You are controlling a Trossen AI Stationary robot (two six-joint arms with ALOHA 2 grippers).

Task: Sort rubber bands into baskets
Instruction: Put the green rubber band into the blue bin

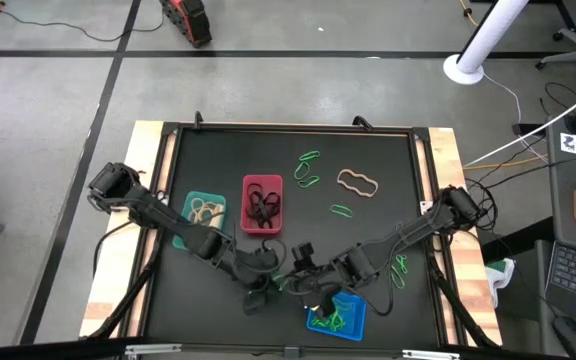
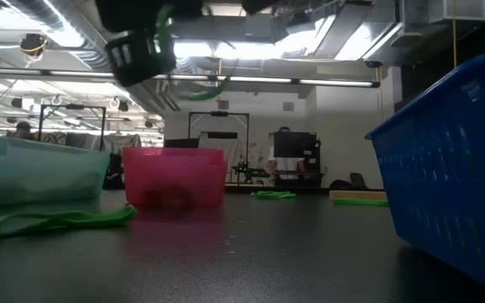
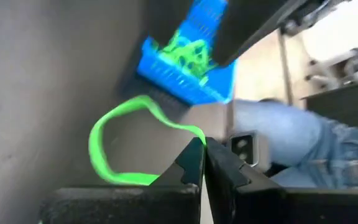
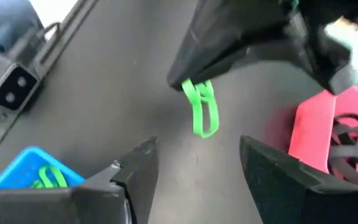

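Pinching green band (image 3: 114,134) between left fingertips (image 3: 191,163)

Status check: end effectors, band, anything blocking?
Left end effector shut on green band, lifted. Right end effector open, facing it. Blue basket beside them, greens inside. Nothing blocking.

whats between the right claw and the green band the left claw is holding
Nothing: in the right wrist view the open right claw faces the green band hanging from the shut left claw, with only bare dark table behind the gap.
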